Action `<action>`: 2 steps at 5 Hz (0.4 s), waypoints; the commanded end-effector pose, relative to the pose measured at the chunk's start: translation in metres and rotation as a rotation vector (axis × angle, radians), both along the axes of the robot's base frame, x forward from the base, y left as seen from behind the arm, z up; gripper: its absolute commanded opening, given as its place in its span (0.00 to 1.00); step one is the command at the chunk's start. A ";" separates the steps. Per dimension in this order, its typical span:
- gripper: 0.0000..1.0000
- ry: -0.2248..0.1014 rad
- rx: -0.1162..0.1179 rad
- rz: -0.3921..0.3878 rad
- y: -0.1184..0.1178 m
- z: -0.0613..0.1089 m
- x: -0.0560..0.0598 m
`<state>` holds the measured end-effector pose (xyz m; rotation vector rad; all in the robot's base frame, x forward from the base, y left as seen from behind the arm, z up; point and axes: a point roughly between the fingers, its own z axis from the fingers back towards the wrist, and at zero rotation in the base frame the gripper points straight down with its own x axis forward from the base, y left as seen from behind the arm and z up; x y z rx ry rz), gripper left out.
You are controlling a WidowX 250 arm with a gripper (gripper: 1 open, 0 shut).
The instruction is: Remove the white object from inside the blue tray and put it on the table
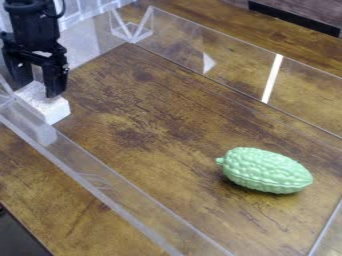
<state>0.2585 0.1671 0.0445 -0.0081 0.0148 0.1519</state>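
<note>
The white object is a small block on the dark wood table, in the far left corner beside a clear plastic wall. My black gripper points straight down just above and behind it. The gripper is open, and its fingers hide the block's upper part. I cannot tell whether they touch the block. Nothing is held. No blue tray shows in this view.
A bumpy green oval fruit lies on the wood at the lower right. Clear plastic panels run along the near-left side and the far side, fencing in the wood surface.
</note>
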 end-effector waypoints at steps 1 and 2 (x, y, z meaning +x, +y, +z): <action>1.00 -0.059 0.030 0.041 0.013 0.009 0.009; 1.00 -0.067 0.034 0.058 0.018 0.005 0.013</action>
